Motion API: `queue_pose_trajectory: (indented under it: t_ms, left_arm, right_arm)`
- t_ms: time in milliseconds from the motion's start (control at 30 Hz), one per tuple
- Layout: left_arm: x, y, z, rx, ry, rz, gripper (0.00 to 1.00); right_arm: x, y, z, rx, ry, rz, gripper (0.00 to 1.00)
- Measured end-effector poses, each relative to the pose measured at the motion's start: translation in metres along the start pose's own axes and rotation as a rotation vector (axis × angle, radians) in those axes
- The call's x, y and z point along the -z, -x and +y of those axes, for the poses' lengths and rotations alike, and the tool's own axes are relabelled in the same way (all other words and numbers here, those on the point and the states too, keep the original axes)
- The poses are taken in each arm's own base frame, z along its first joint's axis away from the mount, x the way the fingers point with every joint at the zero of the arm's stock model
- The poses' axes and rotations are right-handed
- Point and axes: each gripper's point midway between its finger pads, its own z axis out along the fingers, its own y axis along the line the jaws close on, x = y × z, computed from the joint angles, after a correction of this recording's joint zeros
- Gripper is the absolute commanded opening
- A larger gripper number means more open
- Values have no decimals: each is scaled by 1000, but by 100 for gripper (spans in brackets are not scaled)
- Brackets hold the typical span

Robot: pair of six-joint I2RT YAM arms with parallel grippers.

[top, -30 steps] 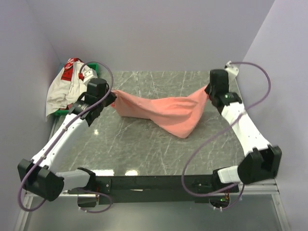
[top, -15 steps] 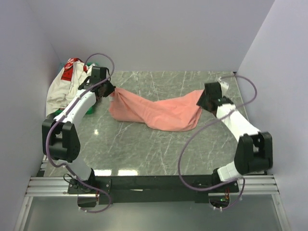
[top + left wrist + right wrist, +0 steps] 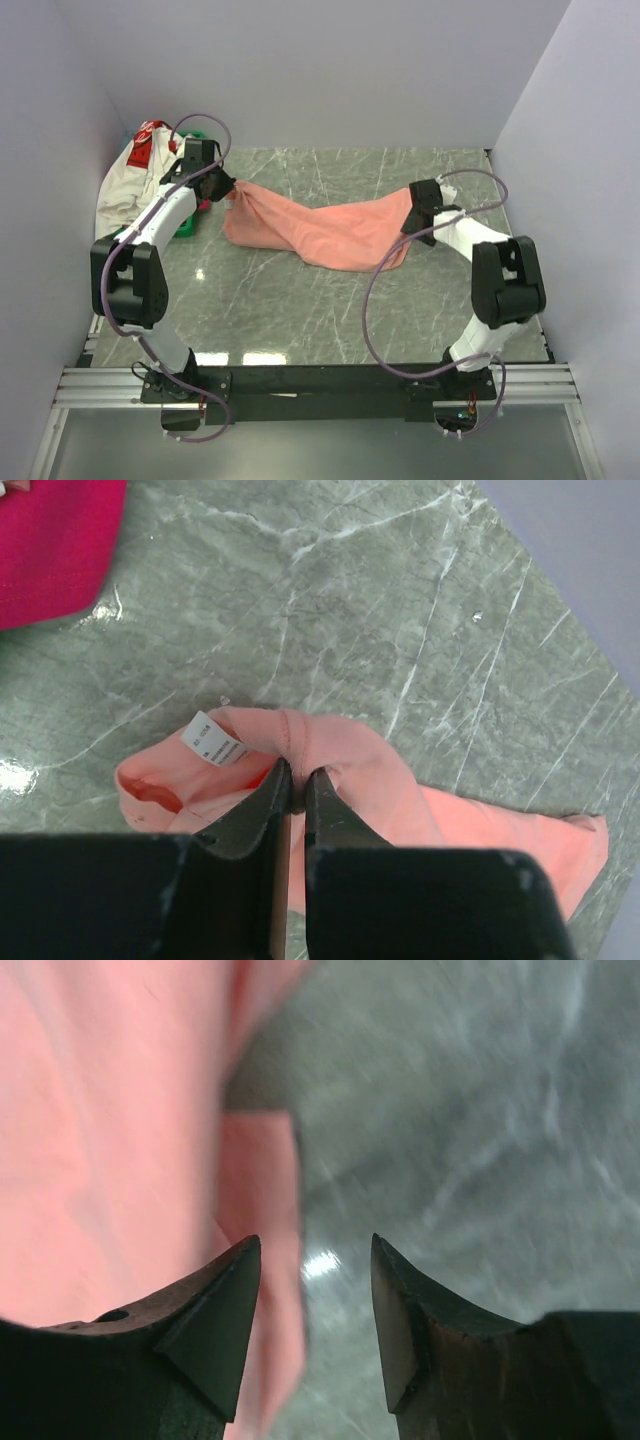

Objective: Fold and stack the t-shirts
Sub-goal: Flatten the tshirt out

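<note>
On the counter [image 3: 300,300] from above, finds the salmon-pink t-shirt [image 3: 320,232] slumped between both arms. At the left wrist, shows the left claw [image 3: 298,778] pinching its collar beside the label [image 3: 216,742]. At the right wrist, shows the right claw [image 3: 315,1260] parted, holding nothing, pink cloth alongside.

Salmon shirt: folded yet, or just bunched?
Not folded. The salmon shirt lies crumpled in a long strip on the table, collar end pinched by the left gripper; right gripper open.
</note>
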Motion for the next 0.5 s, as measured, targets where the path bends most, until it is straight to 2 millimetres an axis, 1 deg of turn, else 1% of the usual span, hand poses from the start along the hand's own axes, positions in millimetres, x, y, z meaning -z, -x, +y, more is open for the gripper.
queue_pose_trajectory:
  t_ms: [100,167,267,333,500]
  left_arm:
    - [0,0,-1,0,-3,2,1]
    - [0,0,-1,2,-5,1,1]
    - [0,1,-1,3,-9,2,1]
    - [0,2,-1,5,-10,2,1]
    - [0,2,-1,9,-18,7,1]
  right_arm:
    - [-9,20,15,-14,11,-22,57]
    - [-13,31,19,-26,16,-33,57]
    - [-20,40,23,-35,15,-33,55]
    - [-25,41,25,-37,14,-29,55]
    - [-29,30,22,-31,14,6,53]
